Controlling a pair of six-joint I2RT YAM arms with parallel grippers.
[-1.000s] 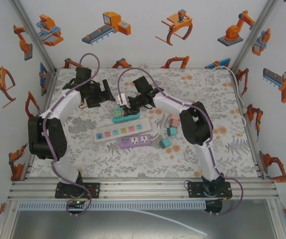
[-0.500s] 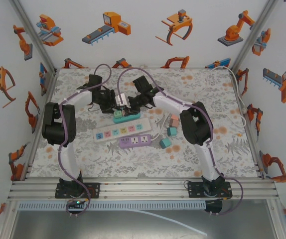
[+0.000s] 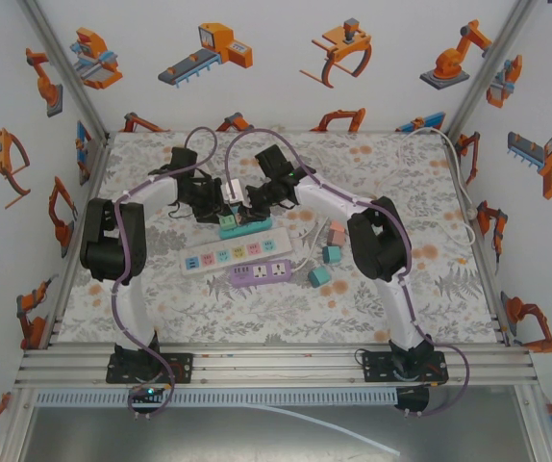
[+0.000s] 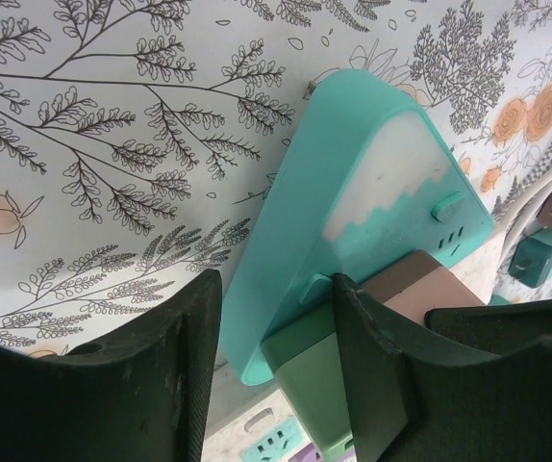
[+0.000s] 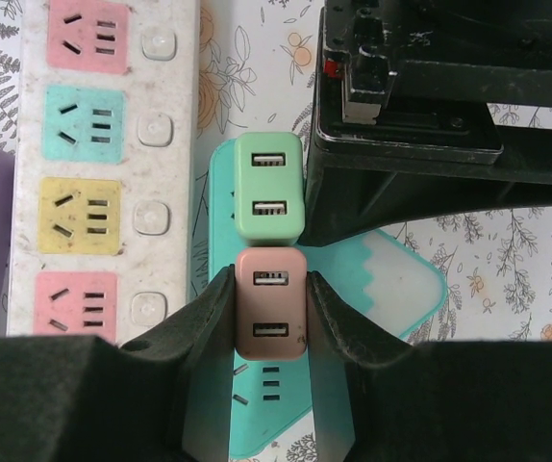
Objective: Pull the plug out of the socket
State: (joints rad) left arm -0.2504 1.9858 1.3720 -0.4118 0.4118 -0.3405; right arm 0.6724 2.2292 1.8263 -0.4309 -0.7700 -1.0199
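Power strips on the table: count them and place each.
3. The teal plastic power strip lies farthest back; the long white strip with pastel sockets comes next; the short purple strip lies nearest.

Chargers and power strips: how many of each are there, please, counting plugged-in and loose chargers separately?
Power strips: 3 (teal strip, white strip, purple strip)
Plugged-in chargers: 2 (green charger, brown charger)
Loose chargers: 3 (pink charger, teal charger, second teal charger)
Total: 8
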